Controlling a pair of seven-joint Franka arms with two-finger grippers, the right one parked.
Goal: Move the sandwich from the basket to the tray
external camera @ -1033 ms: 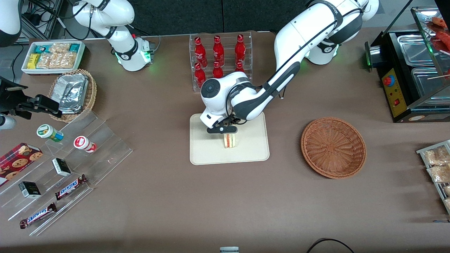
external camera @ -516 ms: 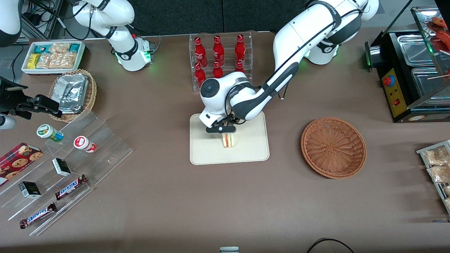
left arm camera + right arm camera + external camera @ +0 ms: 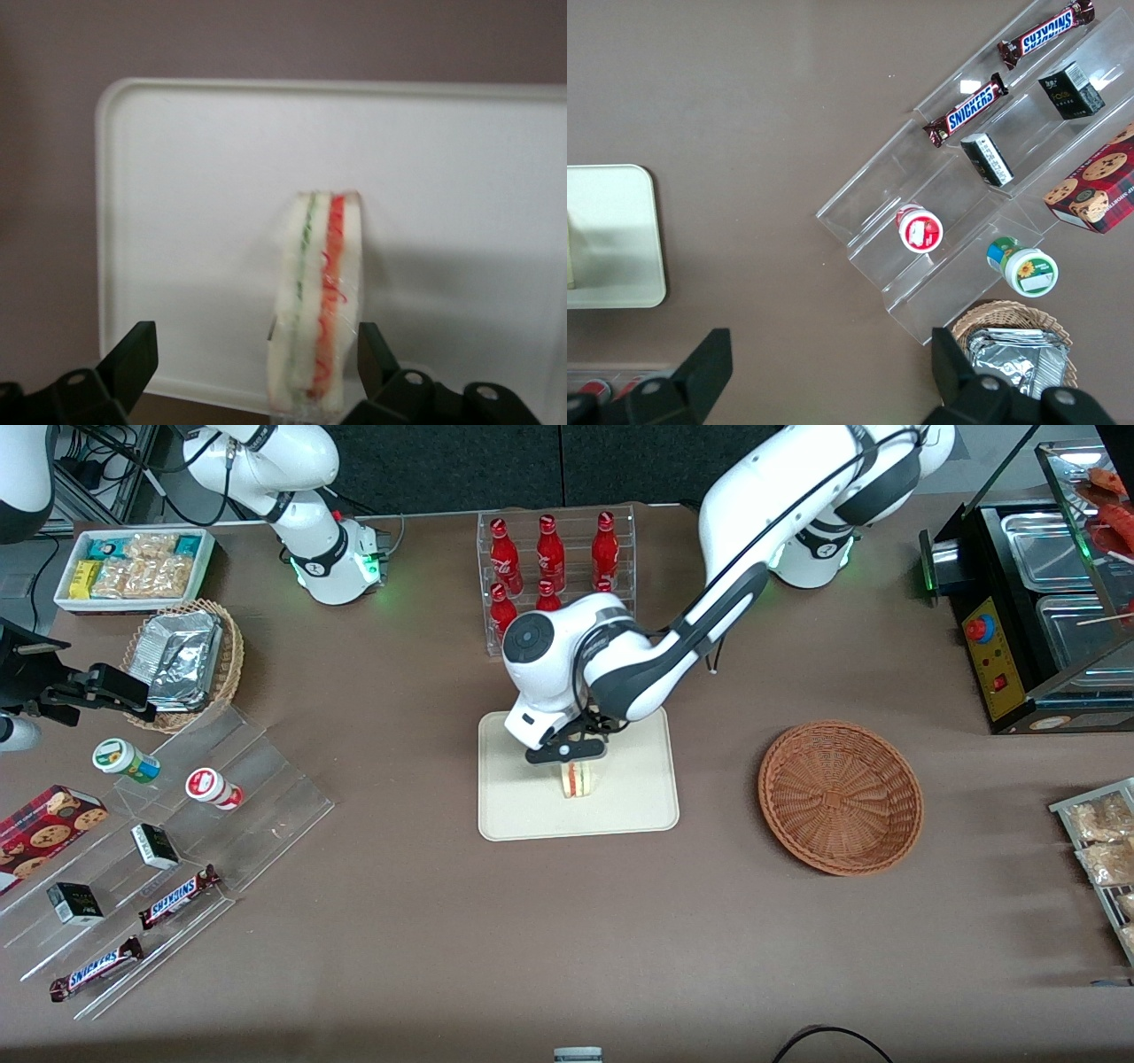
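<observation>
The sandwich (image 3: 579,779), a white wedge with red and green filling, stands on edge on the cream tray (image 3: 532,815). It also shows in the left wrist view (image 3: 317,301), resting on the tray (image 3: 186,204). My left gripper (image 3: 567,751) hovers just above the sandwich with its fingers (image 3: 133,359) spread wide, one on each side of the wedge and apart from it. In the left wrist view the gripper (image 3: 257,363) is open. The reddish-brown wicker basket (image 3: 840,795) sits empty beside the tray, toward the working arm's end of the table.
A clear rack of red bottles (image 3: 554,567) stands farther from the front camera than the tray, close to the arm's wrist. A clear stepped shelf (image 3: 159,841) with snacks and a tan basket of foil packets (image 3: 184,657) lie toward the parked arm's end.
The gripper has opened and risen slightly off the sandwich; the arm's elbow has lifted. The sandwich stays standing on the tray.
</observation>
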